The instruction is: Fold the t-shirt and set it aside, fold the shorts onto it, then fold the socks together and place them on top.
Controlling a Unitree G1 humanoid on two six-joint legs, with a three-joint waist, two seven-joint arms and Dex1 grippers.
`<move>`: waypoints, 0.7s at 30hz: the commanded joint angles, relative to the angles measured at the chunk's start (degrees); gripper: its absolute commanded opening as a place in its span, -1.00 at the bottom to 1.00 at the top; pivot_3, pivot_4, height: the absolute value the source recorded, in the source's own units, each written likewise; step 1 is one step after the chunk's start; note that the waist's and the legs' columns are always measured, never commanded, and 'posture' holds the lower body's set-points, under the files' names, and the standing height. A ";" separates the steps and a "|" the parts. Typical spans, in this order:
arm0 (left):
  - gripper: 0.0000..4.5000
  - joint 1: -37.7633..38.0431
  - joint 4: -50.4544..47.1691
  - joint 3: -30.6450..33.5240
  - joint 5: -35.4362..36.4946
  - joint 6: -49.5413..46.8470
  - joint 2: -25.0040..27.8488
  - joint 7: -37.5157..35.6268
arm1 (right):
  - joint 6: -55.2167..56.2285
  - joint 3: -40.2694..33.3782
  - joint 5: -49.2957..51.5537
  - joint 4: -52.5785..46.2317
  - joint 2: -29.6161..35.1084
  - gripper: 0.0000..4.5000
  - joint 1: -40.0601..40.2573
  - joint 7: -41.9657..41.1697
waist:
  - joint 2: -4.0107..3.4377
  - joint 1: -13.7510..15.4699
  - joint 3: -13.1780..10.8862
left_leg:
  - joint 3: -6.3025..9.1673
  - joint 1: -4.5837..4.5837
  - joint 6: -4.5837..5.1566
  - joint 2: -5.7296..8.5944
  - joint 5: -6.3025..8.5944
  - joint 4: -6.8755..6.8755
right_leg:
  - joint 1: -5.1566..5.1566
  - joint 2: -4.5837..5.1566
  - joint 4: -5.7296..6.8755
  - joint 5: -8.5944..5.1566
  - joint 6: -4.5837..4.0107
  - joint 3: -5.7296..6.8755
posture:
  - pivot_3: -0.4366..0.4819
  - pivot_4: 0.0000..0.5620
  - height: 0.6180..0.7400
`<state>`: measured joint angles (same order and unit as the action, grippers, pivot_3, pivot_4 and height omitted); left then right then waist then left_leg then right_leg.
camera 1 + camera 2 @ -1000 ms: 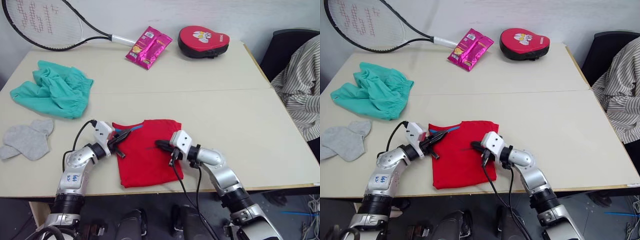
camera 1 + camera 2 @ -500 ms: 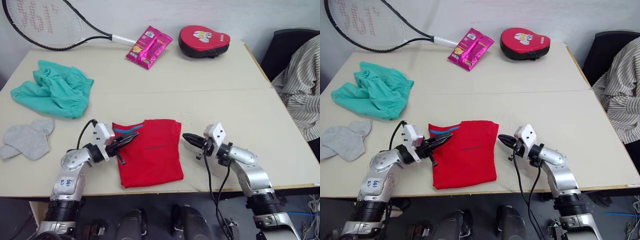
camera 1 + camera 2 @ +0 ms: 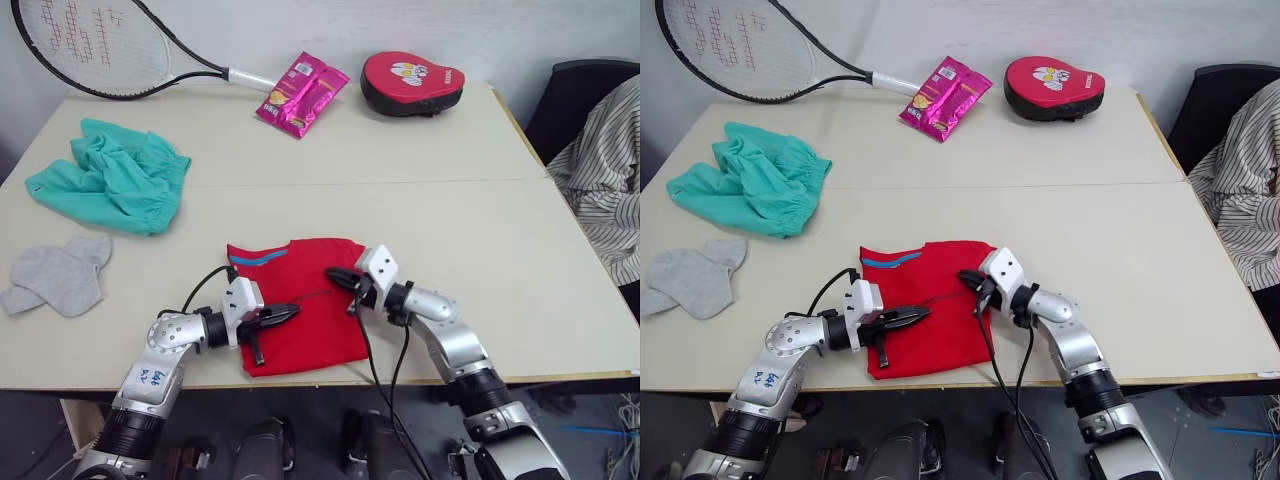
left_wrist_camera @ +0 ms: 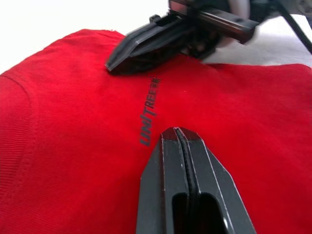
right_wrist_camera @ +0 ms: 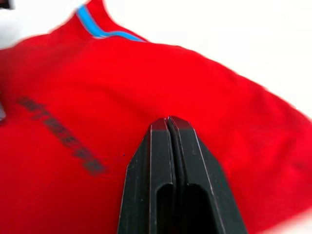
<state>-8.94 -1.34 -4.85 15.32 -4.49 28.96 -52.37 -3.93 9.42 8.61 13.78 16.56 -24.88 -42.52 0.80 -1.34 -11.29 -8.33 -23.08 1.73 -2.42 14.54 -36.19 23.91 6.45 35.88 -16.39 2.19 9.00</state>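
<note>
The red t-shirt [image 3: 300,300] lies folded into a rectangle near the table's front edge, its blue neck trim at the far left corner. My left gripper [image 3: 288,313] is shut and empty, its tips resting over the shirt's near left part. My right gripper [image 3: 333,274] is shut too, with nothing in it, its tips over the shirt's far right part. Both pairs of tips point toward each other above the fabric. The teal shorts [image 3: 110,178] lie bunched at the far left. The grey socks [image 3: 58,275] lie crossed, one over the other, at the left edge.
A tennis racket [image 3: 100,45], a pink snack packet [image 3: 300,92] and a red padded oval pad [image 3: 410,82] lie along the table's far side. A striped garment [image 3: 605,170] hangs over a dark chair at the right.
My right gripper swung out to the right of the shirt, then came back over its far right part. My left gripper moved from the collar corner toward the shirt's near left part.
</note>
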 commanded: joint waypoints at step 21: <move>-1.00 4.46 2.33 5.44 3.50 5.85 3.07 -7.38 | -83.03 -11.90 36.64 -9.77 10.98 0.93 -7.36 -4.20 | -0.10 -0.35 -0.05 | 0.04 -0.01 -0.22 -0.13 0.22 0.04 | 0.06 0.00 -0.02 -0.05 -0.17 0.06 | -0.05 -0.47 1.00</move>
<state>-4.75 0.94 0.02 18.01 0.22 32.30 -59.56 -84.59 -2.63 45.63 2.77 30.07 -32.15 -50.50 0.70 -1.69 -11.34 -8.30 -23.09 1.51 -2.56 14.75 -36.17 23.97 6.44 35.86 -16.43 2.01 9.06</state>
